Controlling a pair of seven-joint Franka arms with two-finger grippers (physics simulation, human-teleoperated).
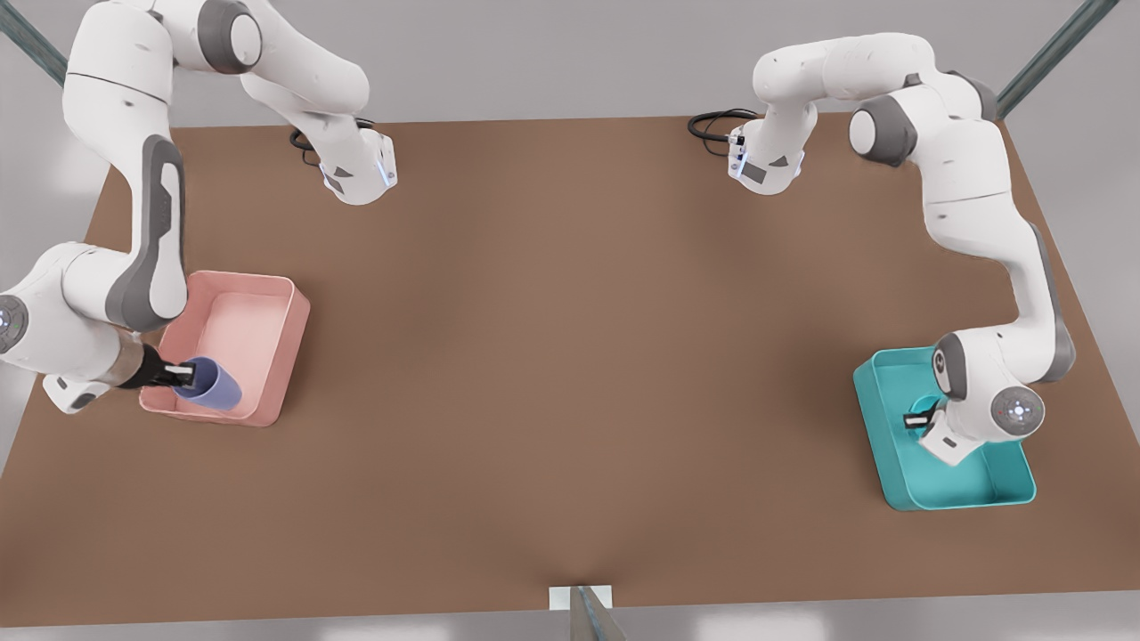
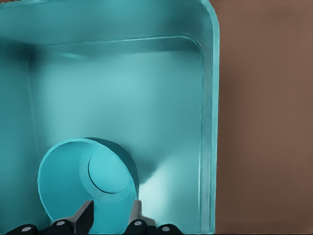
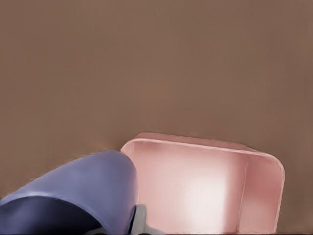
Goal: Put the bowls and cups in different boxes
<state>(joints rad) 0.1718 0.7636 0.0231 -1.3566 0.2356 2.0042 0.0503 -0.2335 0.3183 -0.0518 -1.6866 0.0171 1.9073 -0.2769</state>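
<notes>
Over the two boxes at opposite ends of the desk (image 1: 570,374), each gripper is at its piece.

At the front view's left, the right gripper (image 1: 178,372) has its jaws clamped on the rim of the lavender cup (image 1: 212,383), which lies tilted on its side over the near corner of the pink box (image 1: 289,329). At the front view's right, the left gripper (image 1: 919,418) reaches into the teal box (image 1: 877,427), jaws open around the rim of the teal bowl (image 2: 85,183), which is upright on the box floor.
</notes>
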